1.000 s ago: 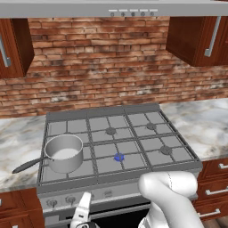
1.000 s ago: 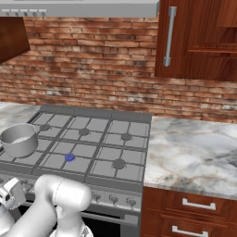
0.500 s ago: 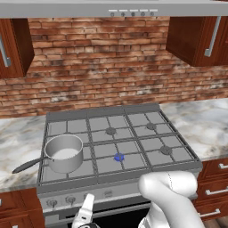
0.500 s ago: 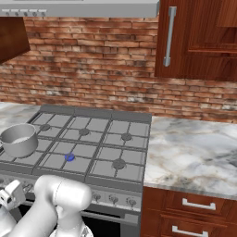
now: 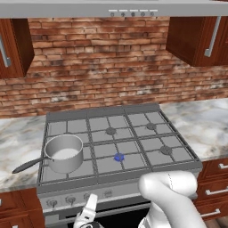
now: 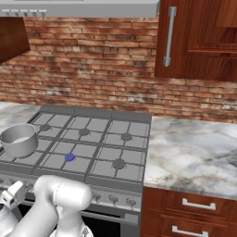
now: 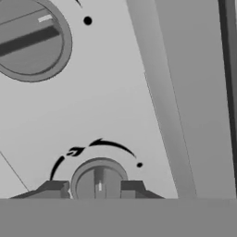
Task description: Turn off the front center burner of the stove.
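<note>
- Since a second ago the hand has tipped and settled a touch lower against the front panel of the stove (image 5: pixel 120 147); pot, grates and flame stay put.
- The gripper (image 7: pixel 98 189) now sits at a knob (image 7: pixel 99 178) on the control panel, one dark finger tip (image 7: pixel 54 189) on each side of it, drawn in close against its round rim.
- So the jaws are nearly shut and clamped on that knob, whose centre ridge points straight up the hand view.
- A curved black arrow mark arcs above the gripped knob, and a second knob (image 7: pixel 28 39) sits further up and to the left in the hand view.
- From the left base view the white hand (image 5: pixel 87 213) hangs low in front of the knob row, below the pot.
- The front center burner (image 5: pixel 119 157) glows blue in the middle of the front row, and the same blue spot shows from the right base view (image 6: pixel 69 157).
- A steel pot (image 5: pixel 64 152) with a long dark handle stands on the front left grate, well apart from the flame.
</note>
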